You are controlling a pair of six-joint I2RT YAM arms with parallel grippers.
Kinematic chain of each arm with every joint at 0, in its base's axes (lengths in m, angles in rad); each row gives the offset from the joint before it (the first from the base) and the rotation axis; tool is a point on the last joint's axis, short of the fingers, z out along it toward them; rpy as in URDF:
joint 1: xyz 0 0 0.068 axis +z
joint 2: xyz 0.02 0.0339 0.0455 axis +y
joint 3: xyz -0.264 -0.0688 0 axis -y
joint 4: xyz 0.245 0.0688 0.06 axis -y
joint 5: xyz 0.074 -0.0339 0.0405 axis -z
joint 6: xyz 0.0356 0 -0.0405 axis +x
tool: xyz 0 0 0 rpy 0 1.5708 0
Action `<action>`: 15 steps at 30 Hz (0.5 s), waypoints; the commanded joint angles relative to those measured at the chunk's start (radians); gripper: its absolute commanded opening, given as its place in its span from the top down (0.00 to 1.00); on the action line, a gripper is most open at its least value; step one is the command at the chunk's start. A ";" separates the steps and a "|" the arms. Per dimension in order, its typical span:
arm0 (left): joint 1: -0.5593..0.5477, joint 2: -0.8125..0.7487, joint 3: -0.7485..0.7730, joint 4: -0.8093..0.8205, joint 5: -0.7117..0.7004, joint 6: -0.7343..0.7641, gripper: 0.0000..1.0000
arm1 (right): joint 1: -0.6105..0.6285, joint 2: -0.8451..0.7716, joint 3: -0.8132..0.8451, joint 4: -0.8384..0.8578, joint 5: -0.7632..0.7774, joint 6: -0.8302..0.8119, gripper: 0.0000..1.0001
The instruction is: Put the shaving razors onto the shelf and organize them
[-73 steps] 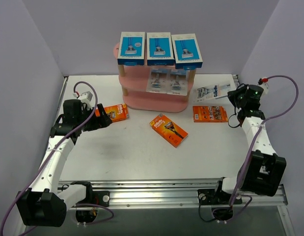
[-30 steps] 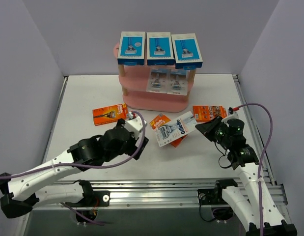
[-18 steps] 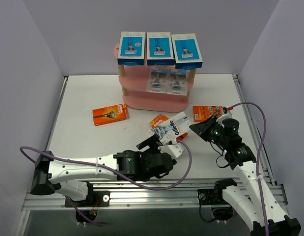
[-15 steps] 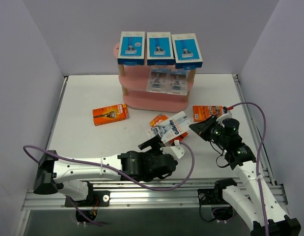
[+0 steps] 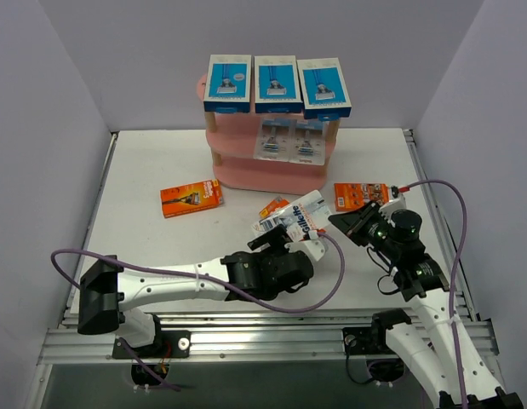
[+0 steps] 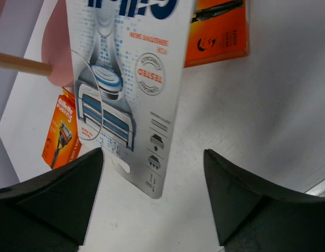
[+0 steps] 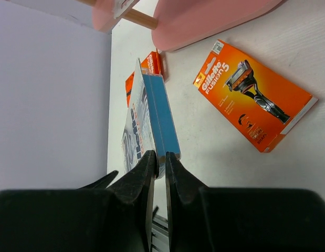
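Observation:
The pink shelf (image 5: 265, 170) stands at the back with three blue-and-white boxes (image 5: 276, 83) on its top board and two grey blister packs (image 5: 289, 140) on the middle board. My right gripper (image 5: 341, 221) is shut on the edge of the third blister pack (image 5: 299, 218) and holds it on edge above the table; this shows in the right wrist view (image 7: 159, 157). My left gripper (image 5: 280, 239) is open, and the pack's lower end (image 6: 125, 79) hangs between its fingers (image 6: 65, 191). Three orange cards lie on the table (image 5: 191, 197), (image 5: 363, 196), (image 5: 274, 207).
In the left wrist view an orange card (image 6: 217, 31) lies behind the pack, another (image 6: 61, 137) at the left, beside the shelf's wooden post (image 6: 20, 63). An orange card (image 7: 254, 100) lies near the shelf base (image 7: 215, 16) in the right wrist view.
My right gripper carried the blister pack from the back right to the table's middle. My left arm swung from the left orange card to under the pack, its open fingers now around the pack's end.

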 commanded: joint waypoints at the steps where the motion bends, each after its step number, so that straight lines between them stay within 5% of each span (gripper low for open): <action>1: 0.039 0.005 0.032 0.063 0.002 0.018 0.26 | 0.009 -0.025 0.014 0.011 -0.039 0.007 1.00; 5: 0.052 0.034 0.048 0.060 -0.021 0.051 0.49 | 0.009 -0.030 0.002 0.016 -0.059 0.009 1.00; 15: 0.049 0.041 0.060 -0.012 -0.031 -0.022 0.89 | 0.009 -0.005 -0.002 0.026 -0.047 0.012 1.00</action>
